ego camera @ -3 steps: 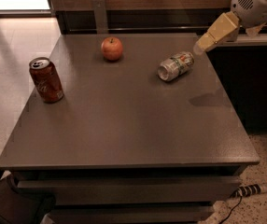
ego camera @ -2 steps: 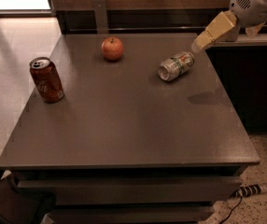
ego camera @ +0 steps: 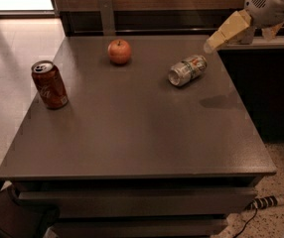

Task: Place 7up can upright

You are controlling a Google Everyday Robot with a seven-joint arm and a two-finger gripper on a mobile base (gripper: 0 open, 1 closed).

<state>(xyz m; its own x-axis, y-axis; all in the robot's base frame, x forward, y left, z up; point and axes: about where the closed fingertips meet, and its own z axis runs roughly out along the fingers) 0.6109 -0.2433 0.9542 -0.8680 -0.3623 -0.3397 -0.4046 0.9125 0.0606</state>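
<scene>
Barely anything has shifted: the end effector (ego camera: 222, 35) has edged a touch sideways, and everything on the table (ego camera: 132, 138) sits where it was. From the left, a red cola can (ego camera: 49, 84) stands by the left edge, an apple (ego camera: 119, 51) rests near the far edge, and the 7up can (ego camera: 187, 70) lies on its side toward the far right corner. Its long axis runs near-left to far-right, almost in line with my end effector, which hangs above and just beyond the can's far end. It holds nothing; it is fully open.
</scene>
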